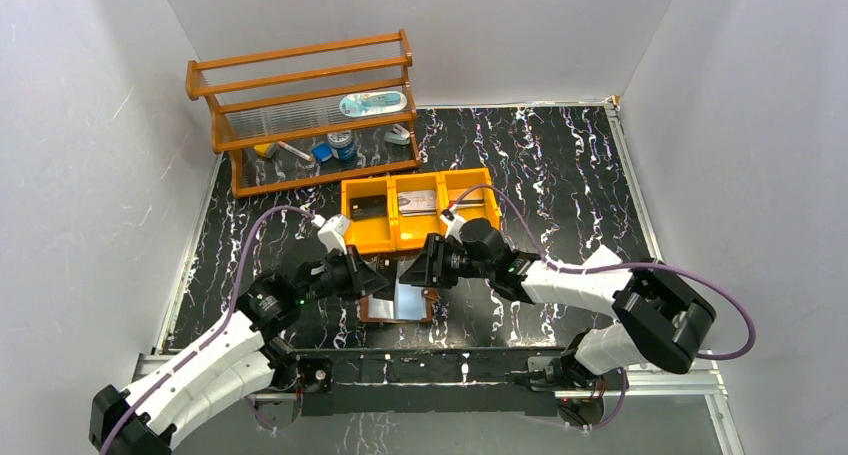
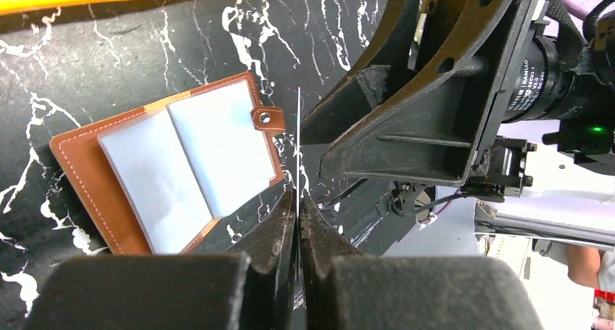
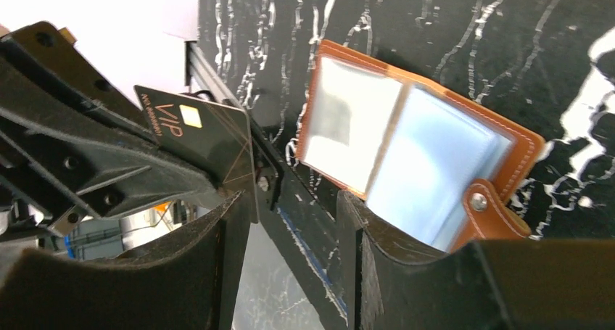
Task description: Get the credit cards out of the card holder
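The card holder (image 1: pixel 398 303) lies open on the black marbled table, pale sleeves up; it also shows in the left wrist view (image 2: pixel 174 170) and the right wrist view (image 3: pixel 406 149). My left gripper (image 1: pixel 378 275) (image 2: pixel 298 197) is shut on a thin dark credit card (image 3: pixel 207 138) with VIP lettering and a gold chip, held upright above the table beside the holder. It shows edge-on in the left wrist view (image 2: pixel 298 141). My right gripper (image 1: pixel 420 265) (image 3: pixel 290 203) is open, facing the left one. The card's lower corner sits just inside one of its fingers (image 3: pixel 232 228).
An orange three-compartment tray (image 1: pixel 395 240) stands just behind the grippers with flat items in it. A wooden rack (image 1: pixel 300 115) with small items stands at the back left. White walls close in both sides. The table's metal front rail (image 1: pixel 430 365) runs below the holder.
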Action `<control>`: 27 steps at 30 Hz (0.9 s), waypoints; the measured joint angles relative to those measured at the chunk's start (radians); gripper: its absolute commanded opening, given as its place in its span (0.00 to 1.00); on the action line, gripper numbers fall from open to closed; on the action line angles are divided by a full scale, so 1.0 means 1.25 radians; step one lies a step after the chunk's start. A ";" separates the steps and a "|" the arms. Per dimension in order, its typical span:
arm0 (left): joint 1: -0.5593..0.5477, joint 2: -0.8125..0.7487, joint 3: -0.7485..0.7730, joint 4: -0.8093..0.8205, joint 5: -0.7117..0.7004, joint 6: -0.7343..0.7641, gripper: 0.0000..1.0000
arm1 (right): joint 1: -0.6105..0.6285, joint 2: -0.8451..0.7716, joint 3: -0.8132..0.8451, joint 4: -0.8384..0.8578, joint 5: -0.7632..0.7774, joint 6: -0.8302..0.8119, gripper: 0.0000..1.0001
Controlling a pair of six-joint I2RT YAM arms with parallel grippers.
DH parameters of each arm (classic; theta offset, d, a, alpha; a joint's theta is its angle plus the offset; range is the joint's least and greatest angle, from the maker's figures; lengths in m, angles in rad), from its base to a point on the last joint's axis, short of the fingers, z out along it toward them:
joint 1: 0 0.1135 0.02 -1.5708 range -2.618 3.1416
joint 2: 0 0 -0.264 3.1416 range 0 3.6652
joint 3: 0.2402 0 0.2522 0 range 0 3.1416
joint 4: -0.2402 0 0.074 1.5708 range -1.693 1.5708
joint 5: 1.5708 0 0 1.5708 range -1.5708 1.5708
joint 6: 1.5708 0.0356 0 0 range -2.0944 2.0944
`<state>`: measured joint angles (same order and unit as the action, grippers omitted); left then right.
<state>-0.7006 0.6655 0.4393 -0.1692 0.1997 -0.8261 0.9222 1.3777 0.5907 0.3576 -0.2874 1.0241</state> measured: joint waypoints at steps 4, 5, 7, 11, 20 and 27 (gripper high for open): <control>0.030 0.024 0.045 -0.018 0.034 0.047 0.00 | -0.001 -0.021 -0.001 0.026 -0.008 0.010 0.56; 0.043 0.034 0.065 -0.027 0.041 0.065 0.00 | -0.001 -0.031 -0.003 0.029 -0.005 0.011 0.56; 0.074 0.060 0.114 -0.053 0.050 0.106 0.00 | -0.003 -0.054 -0.013 0.029 0.002 0.014 0.56; 0.112 0.129 0.220 -0.106 0.045 0.205 0.00 | -0.007 -0.087 -0.028 0.020 0.030 0.017 0.56; 0.114 0.218 0.323 -0.196 -0.067 0.473 0.00 | -0.009 -0.192 -0.073 -0.065 0.124 0.020 0.57; 0.114 0.265 0.335 -0.190 -0.108 0.729 0.00 | -0.009 -0.266 -0.118 -0.106 0.186 0.027 0.57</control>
<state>-0.5575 0.9962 0.8581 -0.4065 0.0643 0.0853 0.9108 1.0454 0.4435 0.2253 -0.0544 1.0576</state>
